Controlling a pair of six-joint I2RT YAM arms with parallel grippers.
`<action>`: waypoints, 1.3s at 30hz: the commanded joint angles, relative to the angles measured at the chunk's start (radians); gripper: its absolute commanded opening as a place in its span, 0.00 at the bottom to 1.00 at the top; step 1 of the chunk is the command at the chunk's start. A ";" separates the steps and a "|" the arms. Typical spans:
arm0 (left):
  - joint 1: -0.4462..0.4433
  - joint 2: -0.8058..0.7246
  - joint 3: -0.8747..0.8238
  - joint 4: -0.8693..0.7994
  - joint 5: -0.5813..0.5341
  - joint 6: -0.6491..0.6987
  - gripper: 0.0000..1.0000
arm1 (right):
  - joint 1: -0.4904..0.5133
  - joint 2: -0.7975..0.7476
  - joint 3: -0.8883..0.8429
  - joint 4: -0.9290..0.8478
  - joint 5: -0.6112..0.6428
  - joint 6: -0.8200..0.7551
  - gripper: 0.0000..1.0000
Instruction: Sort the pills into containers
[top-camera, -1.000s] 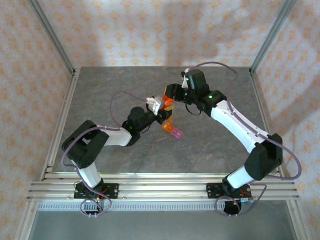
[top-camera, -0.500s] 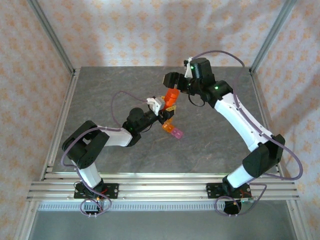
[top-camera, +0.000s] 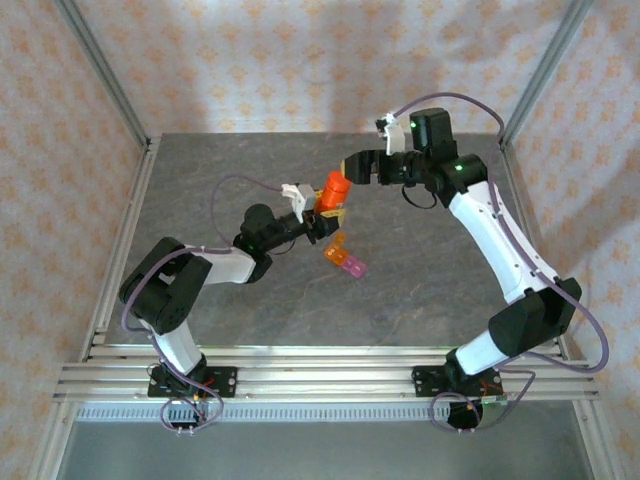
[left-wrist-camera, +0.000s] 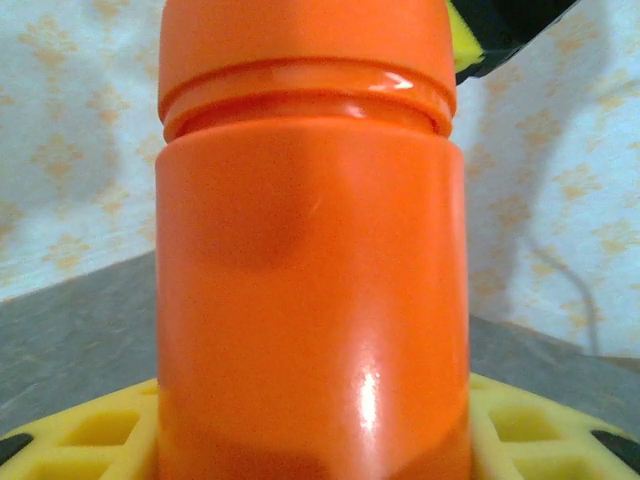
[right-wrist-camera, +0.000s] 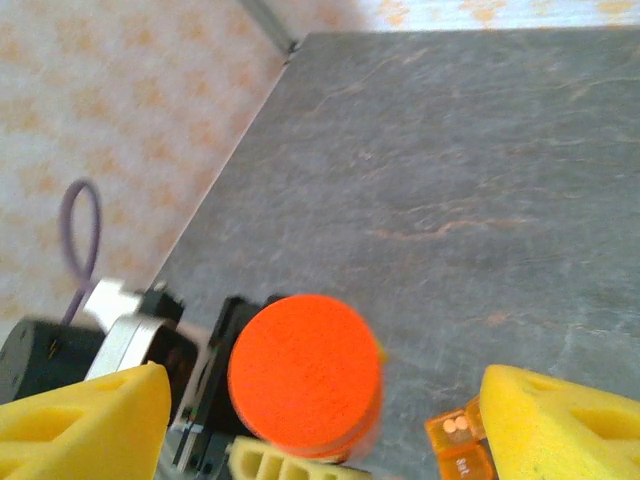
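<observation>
In the top view, nearest the arm bases, the two containers sit side by side on the table (top-camera: 430, 300) just below the centre of the frame: the orange container (top-camera: 334, 250) and, touching it to the lower right, the pink container (top-camera: 352, 266). Just above them the left gripper (top-camera: 328, 209) is closed around the lower body of the orange bottle (top-camera: 335, 188). In the left wrist view its yellow pads (left-wrist-camera: 90, 425) flank the bottle's base, and the bottle stands upright with its cap on. Farther back and to the upper right, the right gripper (top-camera: 358, 168) is empty, close to the bottle but not touching it. In the right wrist view its yellow fingers (right-wrist-camera: 90, 420) are spread wide at the lower corners, with the round cap (right-wrist-camera: 305, 372) between them and facing the camera. So the bottle's long axis points straight at the right gripper, and that arm is the better placed one to take the cap, probably by coming down along the axis and closing around it. From the cap, the orange container shows at the lower right of that view, close by; I cannot tell whether it holds pills.
</observation>
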 joint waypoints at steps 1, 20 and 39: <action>0.010 0.002 0.053 0.072 0.128 -0.094 0.00 | 0.001 0.015 0.069 -0.109 -0.118 -0.133 0.79; 0.010 0.024 0.101 0.072 0.194 -0.166 0.00 | 0.003 0.090 0.099 -0.138 -0.146 -0.135 0.60; -0.057 -0.087 -0.024 0.046 -0.165 0.181 0.00 | 0.134 0.078 -0.134 0.076 0.221 0.242 0.34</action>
